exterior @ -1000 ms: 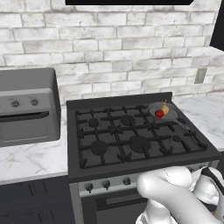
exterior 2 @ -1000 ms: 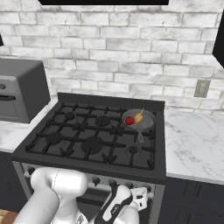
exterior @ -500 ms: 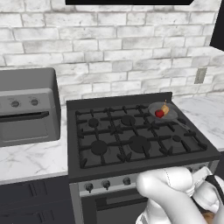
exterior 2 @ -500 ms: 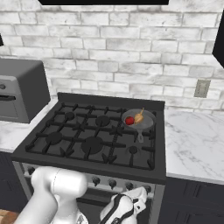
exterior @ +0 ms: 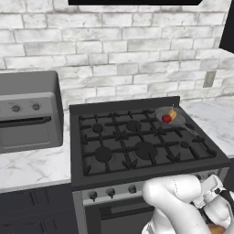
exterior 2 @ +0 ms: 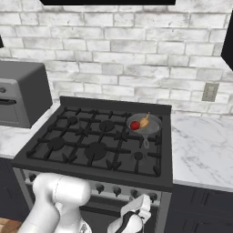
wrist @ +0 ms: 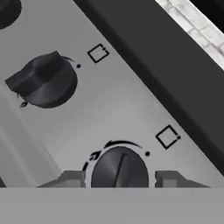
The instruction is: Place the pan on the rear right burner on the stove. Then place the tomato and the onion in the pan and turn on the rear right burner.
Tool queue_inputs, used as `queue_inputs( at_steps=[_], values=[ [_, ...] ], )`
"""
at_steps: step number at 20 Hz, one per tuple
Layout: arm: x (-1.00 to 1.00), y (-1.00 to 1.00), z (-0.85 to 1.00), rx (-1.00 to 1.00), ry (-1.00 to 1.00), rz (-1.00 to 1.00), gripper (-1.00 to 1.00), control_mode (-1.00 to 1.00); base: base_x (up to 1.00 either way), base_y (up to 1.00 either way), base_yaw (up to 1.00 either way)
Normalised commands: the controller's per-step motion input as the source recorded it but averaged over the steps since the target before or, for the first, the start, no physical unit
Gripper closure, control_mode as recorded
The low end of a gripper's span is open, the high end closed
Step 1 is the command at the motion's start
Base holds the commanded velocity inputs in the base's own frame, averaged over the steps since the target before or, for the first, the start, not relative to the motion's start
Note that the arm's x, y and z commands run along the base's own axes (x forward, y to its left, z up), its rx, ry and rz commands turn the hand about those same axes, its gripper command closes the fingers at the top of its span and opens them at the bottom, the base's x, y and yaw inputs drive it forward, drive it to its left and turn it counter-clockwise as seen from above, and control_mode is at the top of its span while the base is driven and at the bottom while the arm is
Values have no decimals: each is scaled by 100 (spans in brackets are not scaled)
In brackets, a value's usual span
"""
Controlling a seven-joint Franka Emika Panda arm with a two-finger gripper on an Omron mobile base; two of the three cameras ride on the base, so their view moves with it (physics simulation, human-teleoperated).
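The grey pan (exterior: 176, 119) (exterior 2: 152, 128) sits on the rear right burner of the black stove (exterior: 137, 151) (exterior 2: 91, 150), covering the burner cap. In the pan lie the red tomato (exterior: 167, 118) (exterior 2: 134, 125) and the tan onion (exterior: 172, 113) (exterior 2: 144, 122). My gripper (wrist: 119, 179) (exterior 2: 136, 215) is low in front of the stove's silver knob panel (wrist: 122, 105). It is open, with one finger on each side of a round black knob (wrist: 120, 170) and a small gap on each side. A second knob (wrist: 43, 81) sits up and to the left in the hand view.
A grey countertop oven (exterior: 27, 112) (exterior 2: 20, 93) stands left of the stove. White marble counter (exterior: 215, 121) (exterior 2: 200, 150) runs along both sides, backed by a brick wall with an outlet (exterior 2: 210, 92). Dark cabinet fronts lie below.
The hand has shifted slightly along the front panel. The pan, tomato and onion have not moved.
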Motion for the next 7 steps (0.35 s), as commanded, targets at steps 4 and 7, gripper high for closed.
queue_inputs(
  at_steps=[4, 7],
  values=[
    [0, 0, 4, -38, -23, 3, 100, -100, 0, 0, 0],
    [0, 0, 4, -38, -23, 4, 100, -100, 0, 0, 0]
  ],
)
